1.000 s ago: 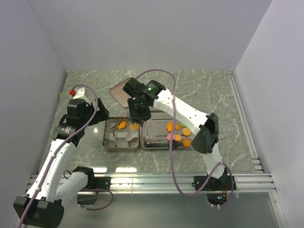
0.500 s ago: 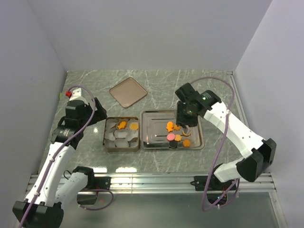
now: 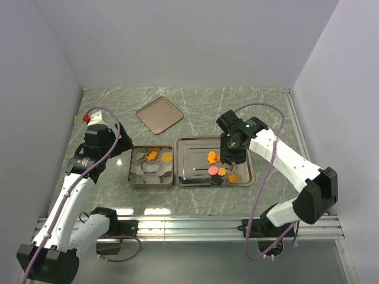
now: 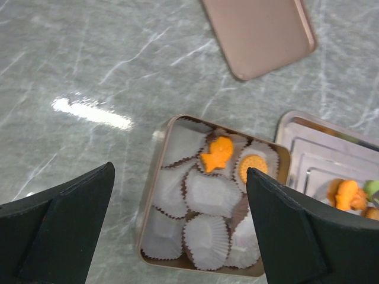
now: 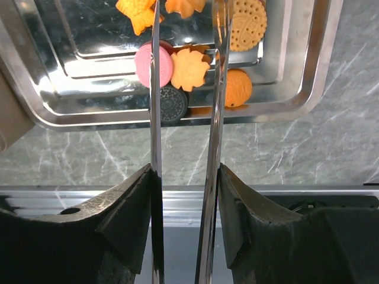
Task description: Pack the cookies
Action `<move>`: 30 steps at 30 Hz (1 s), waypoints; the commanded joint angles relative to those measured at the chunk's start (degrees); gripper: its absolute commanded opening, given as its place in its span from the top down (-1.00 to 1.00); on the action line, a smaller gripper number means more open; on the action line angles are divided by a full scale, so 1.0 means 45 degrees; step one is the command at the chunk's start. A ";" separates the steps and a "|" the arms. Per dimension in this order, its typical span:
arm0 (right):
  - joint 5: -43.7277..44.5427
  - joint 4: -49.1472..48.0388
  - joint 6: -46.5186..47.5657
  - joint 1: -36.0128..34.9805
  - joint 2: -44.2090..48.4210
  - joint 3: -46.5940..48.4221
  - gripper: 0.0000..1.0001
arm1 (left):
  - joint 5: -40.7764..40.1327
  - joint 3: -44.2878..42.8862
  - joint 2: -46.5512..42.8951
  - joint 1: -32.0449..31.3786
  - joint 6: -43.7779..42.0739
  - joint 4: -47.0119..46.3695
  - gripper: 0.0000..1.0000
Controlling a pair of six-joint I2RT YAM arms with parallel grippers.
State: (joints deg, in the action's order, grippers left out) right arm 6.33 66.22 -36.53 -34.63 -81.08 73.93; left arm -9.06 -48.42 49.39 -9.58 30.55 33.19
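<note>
Straddling orange cookies [image 5: 190,68] in tray [image 5: 299,59] — right gripper [image 5: 188,5] spread, fingers flanking flower-shaped one.

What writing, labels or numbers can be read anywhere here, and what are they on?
None can be read.
The dark cookie has an embossed pattern, too small to make out as letters.
The tin, tray and lid show no print.
</note>
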 commanded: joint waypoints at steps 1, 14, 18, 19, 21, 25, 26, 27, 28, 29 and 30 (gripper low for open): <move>0.0098 -0.0554 0.0306 -0.0019 -0.0575 0.0640 -0.04 | -0.0839 -0.0333 0.0236 -0.0058 0.0382 0.0417 -0.99; -0.0097 -0.0789 0.0697 0.0196 -0.2509 0.2066 -0.04 | -0.0037 -0.0118 0.0139 -0.0311 0.0126 0.0027 -0.96; -0.0273 -0.0653 0.0794 0.0196 -0.2841 0.2710 -0.04 | -0.0232 -0.0079 -0.0134 -0.0409 0.0185 -0.0012 -0.96; -0.0273 -0.0575 0.0814 0.0177 -0.2861 0.2827 -0.04 | -0.0271 -0.0079 -0.0173 -0.0429 0.0204 -0.0032 -0.96; -0.0273 -0.0516 0.0892 0.0177 -0.2823 0.3102 -0.04 | -0.0311 -0.0079 -0.0193 -0.0448 0.0204 -0.0012 -0.96; -0.0584 -0.0593 0.0970 0.0099 -0.2842 0.3045 -0.04 | -0.0311 -0.0079 -0.0154 -0.0448 0.0204 -0.0032 -0.96; -0.0605 -0.0632 0.1048 -0.0018 -0.2881 0.2966 -0.04 | -0.0292 -0.0079 -0.0135 -0.0448 0.0204 -0.0012 -0.95; -0.0605 -0.0652 0.1048 -0.0038 -0.2978 0.2888 -0.04 | -0.0291 -0.0098 -0.0115 -0.0448 0.0185 -0.0012 -0.95; -0.0625 -0.0749 0.1106 -0.0077 -0.3017 0.2694 -0.04 | -0.0291 -0.0079 -0.0115 -0.0448 0.0185 -0.0012 -0.95; -0.0586 -0.0769 0.1088 -0.0116 -0.3076 0.2615 -0.04 | -0.0291 -0.0079 -0.0135 -0.0448 0.0185 -0.0051 -0.96; -0.0566 -0.0789 0.1087 -0.0136 -0.3096 0.2537 -0.04 | -0.0291 -0.0060 -0.0135 -0.0448 0.0185 -0.0071 -0.95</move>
State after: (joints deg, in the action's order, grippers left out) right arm 3.95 63.92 -32.56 -34.52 -94.78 85.78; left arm -9.74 -48.42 49.43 -11.35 30.96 33.91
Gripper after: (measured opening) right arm 0.522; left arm 0.978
